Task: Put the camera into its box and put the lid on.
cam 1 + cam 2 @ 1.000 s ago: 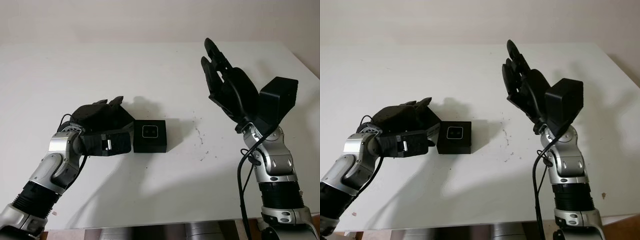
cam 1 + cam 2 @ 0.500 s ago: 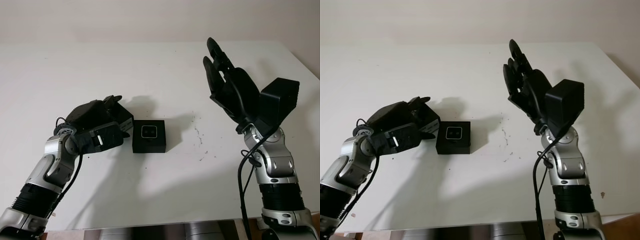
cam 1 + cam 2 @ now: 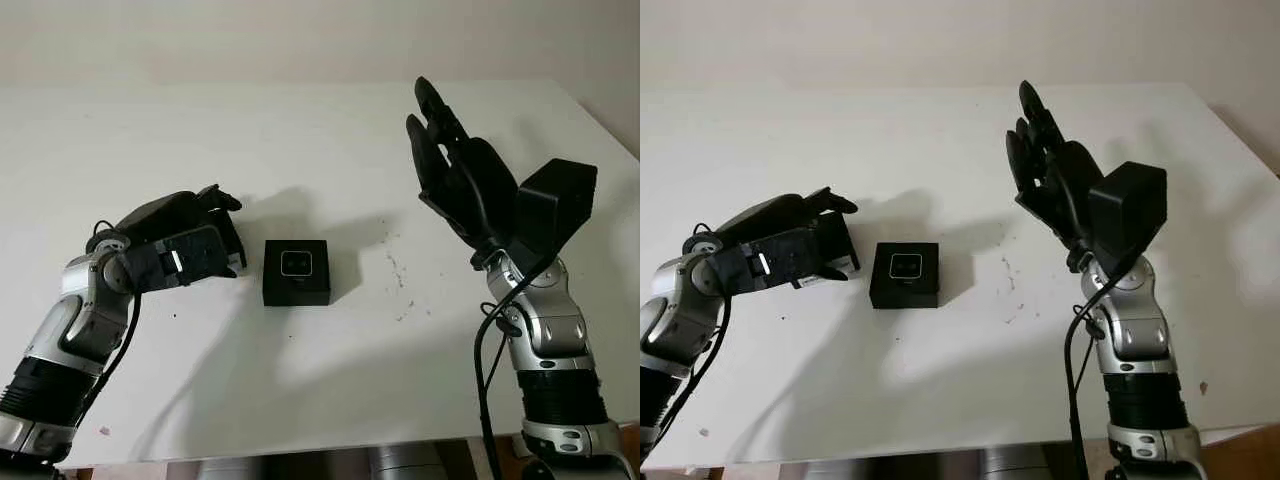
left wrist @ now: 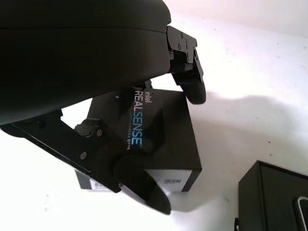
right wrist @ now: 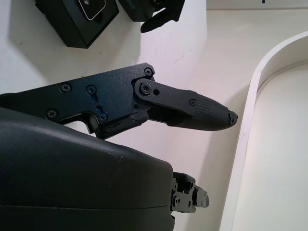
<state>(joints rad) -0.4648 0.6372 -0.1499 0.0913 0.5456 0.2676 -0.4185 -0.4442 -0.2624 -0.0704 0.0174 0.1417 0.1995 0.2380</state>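
Lid [image 4: 159, 130] flat in left hand [image 3: 185, 245]

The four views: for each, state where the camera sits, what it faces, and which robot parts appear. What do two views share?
Left eye view: head, facing down at the table; left hand on the lid, right hand raised, open.
Right eye view: same head, slightly offset; same scene.
Left wrist view: wrist, facing the lid; fingers.
Right wrist view: wrist; one finger.
Shared: the box.

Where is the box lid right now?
The lid sits in the left hand, left of the open box holding the camera, near the table's middle.
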